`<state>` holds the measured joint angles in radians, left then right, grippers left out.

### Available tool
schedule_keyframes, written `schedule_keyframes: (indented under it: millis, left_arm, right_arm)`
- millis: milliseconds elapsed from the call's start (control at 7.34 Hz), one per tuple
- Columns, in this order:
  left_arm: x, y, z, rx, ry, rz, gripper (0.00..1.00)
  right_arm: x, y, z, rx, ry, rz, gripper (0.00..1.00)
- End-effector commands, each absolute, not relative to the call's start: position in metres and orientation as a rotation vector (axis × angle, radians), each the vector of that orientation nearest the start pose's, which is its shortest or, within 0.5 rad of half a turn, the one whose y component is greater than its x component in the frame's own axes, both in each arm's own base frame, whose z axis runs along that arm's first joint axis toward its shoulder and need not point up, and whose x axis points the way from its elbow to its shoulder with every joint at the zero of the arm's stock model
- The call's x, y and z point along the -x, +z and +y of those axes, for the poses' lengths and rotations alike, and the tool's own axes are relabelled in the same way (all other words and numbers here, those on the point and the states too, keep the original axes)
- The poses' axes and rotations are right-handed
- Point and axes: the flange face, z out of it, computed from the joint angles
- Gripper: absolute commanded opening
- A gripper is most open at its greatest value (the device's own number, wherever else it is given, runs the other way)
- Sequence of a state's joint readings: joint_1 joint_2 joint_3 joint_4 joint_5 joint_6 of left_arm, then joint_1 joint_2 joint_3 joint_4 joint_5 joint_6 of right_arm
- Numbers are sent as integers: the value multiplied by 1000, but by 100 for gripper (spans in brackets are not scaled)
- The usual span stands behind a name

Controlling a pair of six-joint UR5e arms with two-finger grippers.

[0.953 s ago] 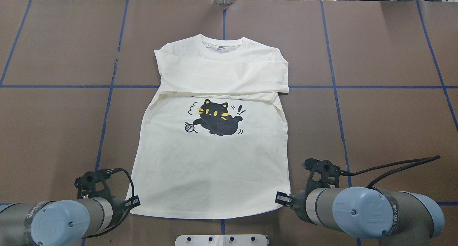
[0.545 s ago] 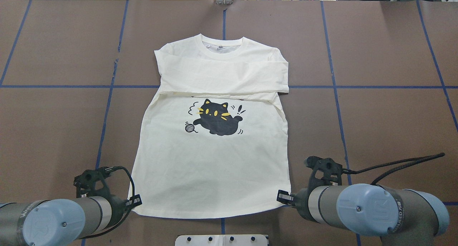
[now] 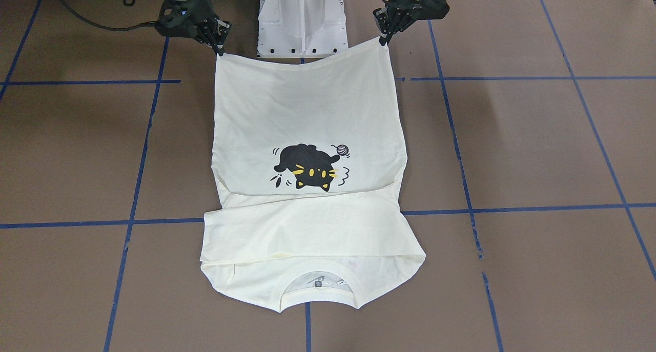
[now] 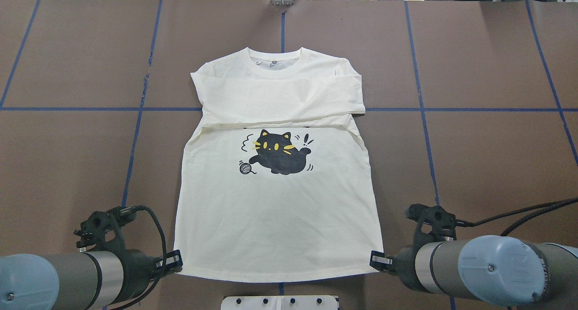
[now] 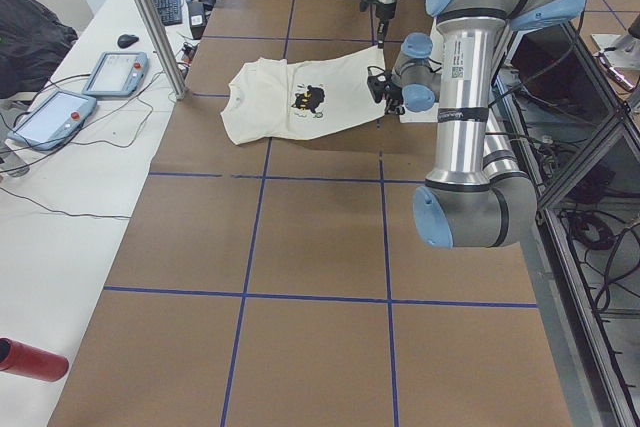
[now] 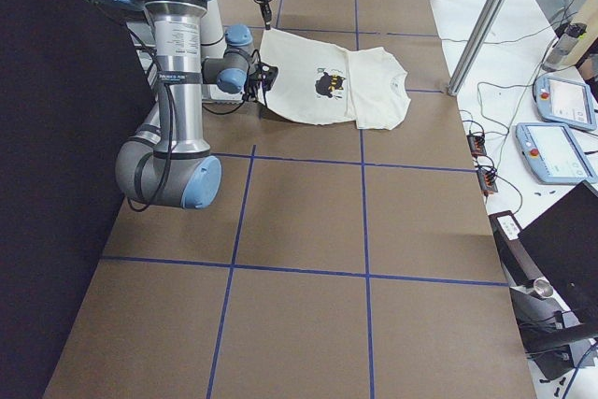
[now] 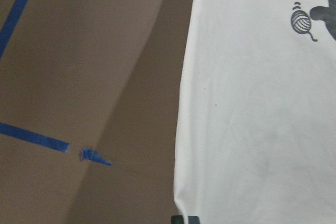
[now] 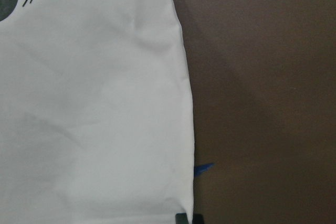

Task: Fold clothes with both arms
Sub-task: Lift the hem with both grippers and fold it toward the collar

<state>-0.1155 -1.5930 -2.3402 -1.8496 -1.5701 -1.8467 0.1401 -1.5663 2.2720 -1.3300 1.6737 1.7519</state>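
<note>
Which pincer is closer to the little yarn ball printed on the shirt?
Left. The left pincer holds the shirt by the hem corner nearest the yarn ball; the right pincer holds the opposite corner, farther off.

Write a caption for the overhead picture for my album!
Left claw and right claw pinch the bottom corners of a cream cat T-shirt on the brown table.

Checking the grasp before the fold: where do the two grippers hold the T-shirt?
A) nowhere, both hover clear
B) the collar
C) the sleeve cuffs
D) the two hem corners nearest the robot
D: the left gripper and right gripper each pinch a hem corner of the T-shirt, its edge stretched between them.
</note>
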Motion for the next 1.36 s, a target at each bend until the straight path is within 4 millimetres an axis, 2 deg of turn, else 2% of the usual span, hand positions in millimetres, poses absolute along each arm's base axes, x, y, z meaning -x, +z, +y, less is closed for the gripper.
schedule_keyframes:
  millis: [0,272,409,545,681,817,953,1089,1226]
  left_arm:
    - [-399,259,-164,131,-305,1092,0]
    - [-399,255,-143,161,-258,1095,0]
    - [-388,263,-139,161,-243,1076,0]
    - [-380,263,-137,152,-224,1075,0]
    - [-382,262,-138,153,-224,1078,0]
    - [-385,257,-137,164,-218,1090,0]
    - [-385,255,-145,166,-226,1096,0]
    - [-384,260,-164,123,-238,1089,0]
    - [-382,262,-186,71,-253,1088,0]
  right_arm:
    - [404,315,-154,166,183,-927,0]
    - [381,312,-135,195,141,-920,0]
    - [370,311,-133,213,133,-917,0]
    - [369,308,-134,212,135,-926,0]
    - [373,303,-142,202,151,-944,0]
    - [387,293,-168,172,197,-979,0]
    - [396,282,-195,121,201,-1016,0]
    - [388,280,-230,79,194,-1027,0]
    - [369,285,-267,89,191,-1029,0]
